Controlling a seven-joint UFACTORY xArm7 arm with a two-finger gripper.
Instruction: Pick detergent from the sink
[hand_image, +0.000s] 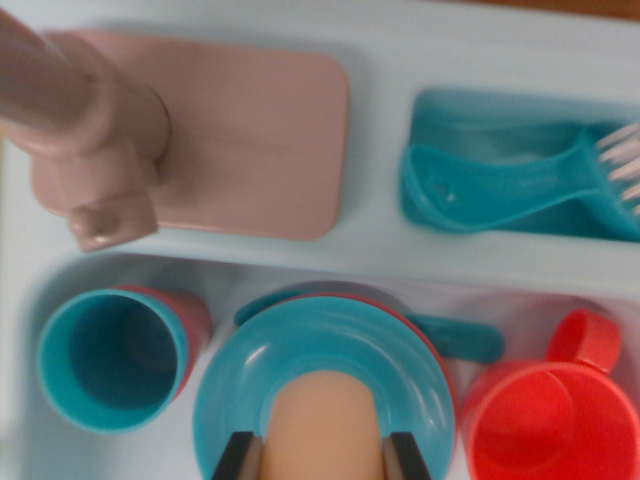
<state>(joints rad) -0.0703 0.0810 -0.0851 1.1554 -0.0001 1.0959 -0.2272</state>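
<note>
A peach-coloured detergent bottle (325, 410) fills the bottom centre of the wrist view, close to the camera. My gripper (322, 458) is shut on it, with one dark finger against each side of the bottle. Behind the bottle lies a teal plate (300, 350) in the pale sink basin (30, 440). The bottle's lower part is cut off by the frame edge.
A teal cup (110, 360) stands in the basin at the wrist view's left, a red cup (550, 420) at its right. The pink faucet (80, 130) and a pink board (260, 130) are at the top left. A teal tray (450, 120) with a dish brush is at the top right.
</note>
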